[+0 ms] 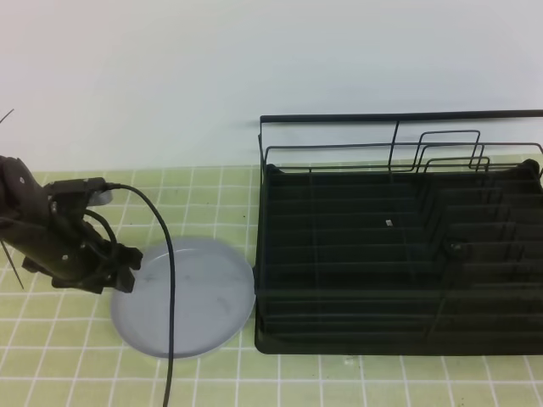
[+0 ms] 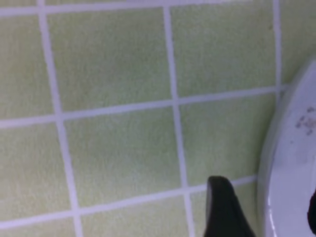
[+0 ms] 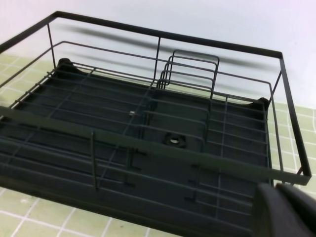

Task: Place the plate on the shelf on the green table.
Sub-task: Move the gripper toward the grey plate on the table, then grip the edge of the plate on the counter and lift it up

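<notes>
The pale grey-blue plate (image 1: 191,297) lies flat on the green table (image 1: 51,356), just left of the shelf (image 1: 399,246), a black wire rack with a solid tray base. My left gripper (image 1: 127,271) is low at the plate's left rim. In the left wrist view the plate's rim (image 2: 291,168) runs between the two black fingers (image 2: 222,210) of the left gripper (image 2: 266,210). The near finger stands apart from the rim, so the jaws are open. My right gripper (image 3: 284,210) shows only in the right wrist view, shut and empty, in front of the shelf (image 3: 148,128).
Upright wire dividers (image 1: 450,157) stand at the shelf's back right, under a tall back rail (image 1: 399,117). A black cable (image 1: 170,288) from the left arm drapes across the plate. A white wall rises behind the table.
</notes>
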Action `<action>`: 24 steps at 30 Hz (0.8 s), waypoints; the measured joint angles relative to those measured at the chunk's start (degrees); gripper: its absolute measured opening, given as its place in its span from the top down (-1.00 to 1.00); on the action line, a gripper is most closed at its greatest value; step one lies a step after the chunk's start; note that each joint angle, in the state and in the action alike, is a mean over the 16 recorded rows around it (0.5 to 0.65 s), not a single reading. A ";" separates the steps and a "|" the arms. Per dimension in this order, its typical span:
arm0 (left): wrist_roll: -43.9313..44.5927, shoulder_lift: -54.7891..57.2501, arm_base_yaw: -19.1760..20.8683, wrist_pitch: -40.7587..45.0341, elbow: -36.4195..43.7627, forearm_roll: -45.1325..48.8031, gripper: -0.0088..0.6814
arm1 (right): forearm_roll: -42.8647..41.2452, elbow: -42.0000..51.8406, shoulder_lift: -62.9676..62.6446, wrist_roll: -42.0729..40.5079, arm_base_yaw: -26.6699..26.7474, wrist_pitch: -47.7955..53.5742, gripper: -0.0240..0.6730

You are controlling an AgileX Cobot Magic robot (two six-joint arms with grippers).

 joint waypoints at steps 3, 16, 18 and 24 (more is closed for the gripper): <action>0.19 0.00 -0.07 0.47 -0.01 -0.08 -0.01 | 0.13 0.01 0.00 0.00 0.00 -0.03 0.94; 1.88 0.00 -0.58 0.53 -0.04 0.00 0.10 | 0.75 0.01 0.00 0.00 0.00 -0.61 0.94; 2.19 0.02 -0.61 -0.40 -0.05 -0.04 0.15 | 0.80 0.01 0.00 0.00 0.00 -0.79 0.94; 2.46 0.34 -0.62 -2.41 -0.23 -1.51 0.26 | 0.92 0.01 0.00 0.00 0.00 -1.29 0.94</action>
